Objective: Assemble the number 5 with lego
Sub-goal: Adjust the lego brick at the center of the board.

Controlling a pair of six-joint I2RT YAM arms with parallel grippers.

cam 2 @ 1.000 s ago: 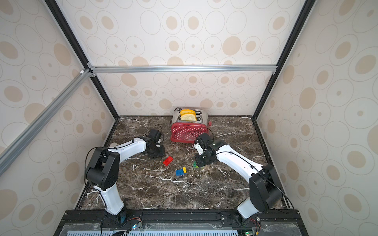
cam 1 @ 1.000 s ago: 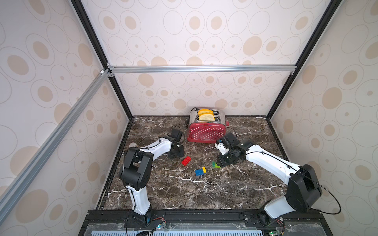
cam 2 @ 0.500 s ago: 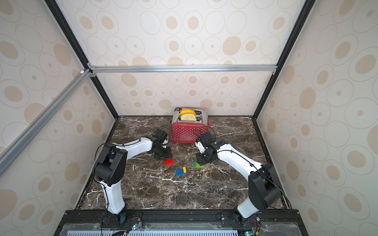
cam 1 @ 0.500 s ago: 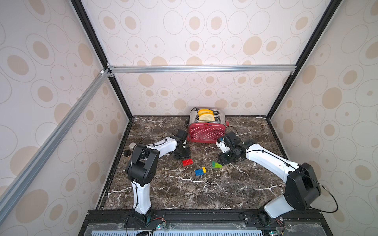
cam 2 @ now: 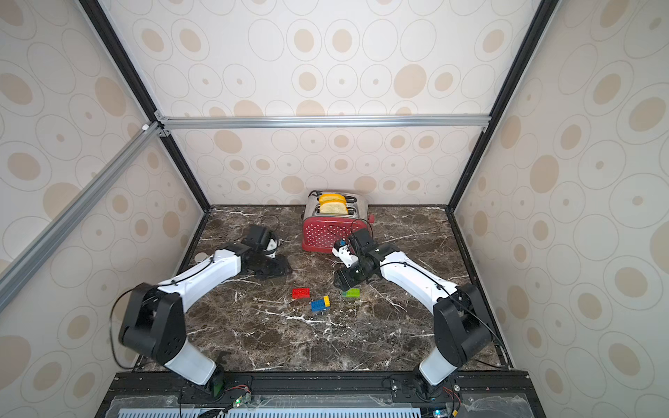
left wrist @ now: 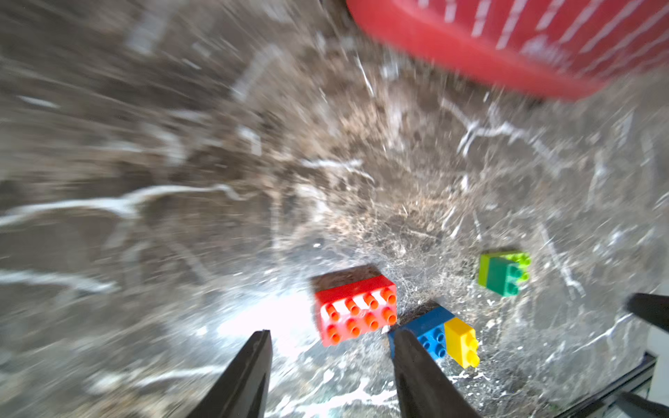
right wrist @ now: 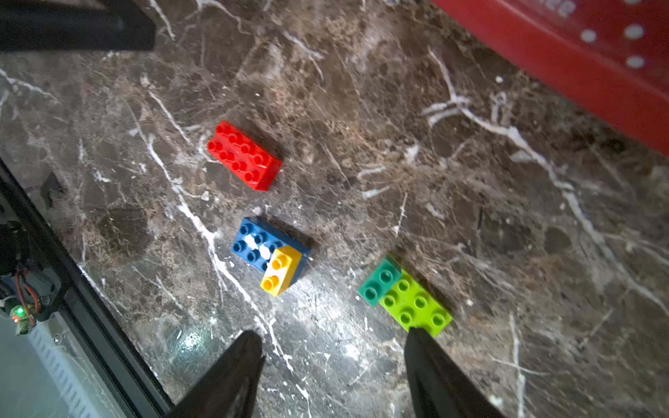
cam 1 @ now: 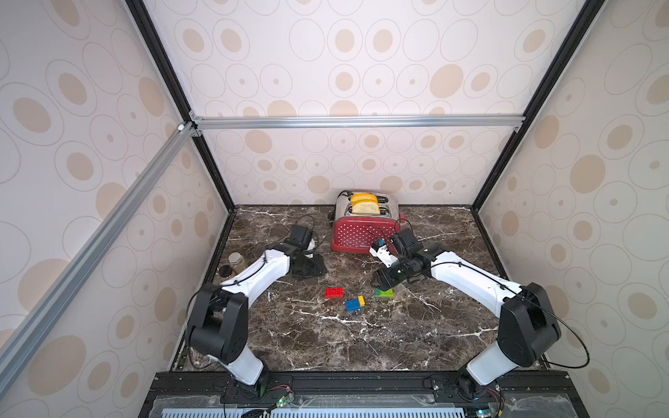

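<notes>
Marble tabletop (cam 1: 362, 336), dark brown with white veining, fills the lower centre of both top views. Three lego groups lie on it just below frame centre, studs up and apart from one another.

- Left: red brick (cam 1: 334, 292), alone.
- Middle, slightly nearer: blue brick (cam 1: 349, 306) with the yellow brick (cam 1: 361, 300) seated on its right end.
- Right: lime-green brick (cam 1: 384, 293) with the dark-green brick (right wrist: 380, 280) seated on one end.

The number 5 is not yet assembled.

Right gripper (cam 1: 381, 282) hangs just behind the lime-green brick, released and empty. One fingertip (right wrist: 421, 342) overlaps the brick's edge, and contact cannot be confirmed.

Left gripper (cam 1: 313, 270), left of centre, is also released. Its fingers (left wrist: 253, 362) are spread with nothing between them, short of the red brick.

Farther back, the red polka-dot toaster (cam 1: 364, 235) holds two bread slices and stands near the rear wall.
</notes>
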